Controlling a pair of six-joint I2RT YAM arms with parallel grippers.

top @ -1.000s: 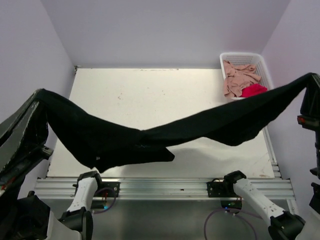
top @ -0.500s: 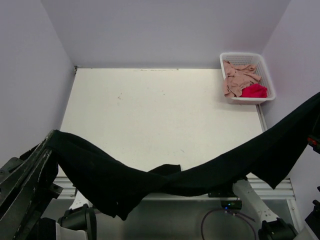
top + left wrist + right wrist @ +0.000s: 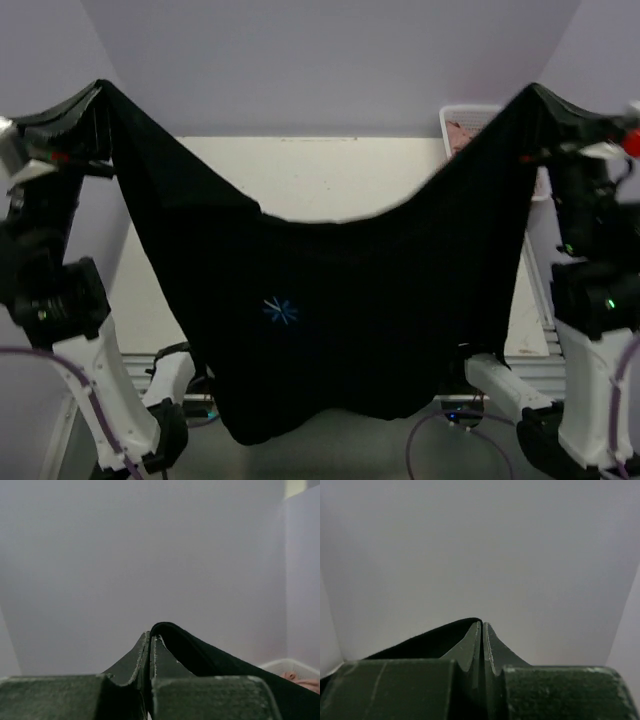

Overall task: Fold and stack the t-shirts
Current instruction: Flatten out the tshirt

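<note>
Two grippers hold one shirt in the air between them. From the top camera, the left gripper point(image 3: 98, 98) pinches one upper corner of the black t-shirt point(image 3: 320, 300) and the right gripper point(image 3: 540, 95) pinches the other. They are high, level and well apart, so the top edge runs left to right and sags in the middle. The cloth hangs like a curtain over the near edge of the table point(image 3: 330, 180), hiding part of the basket point(image 3: 468, 112). In the left wrist view the fingers point(image 3: 142, 652) are pressed together on black cloth that leads away to the right, toward a pink t-shirt point(image 3: 304, 681). In the right wrist view the fingers point(image 3: 470, 640) are likewise clamped, and the cloth leaves to the left. I judge that the table lies forward of both hands equally, so laying the shirt flat needs both arms together.
</note>
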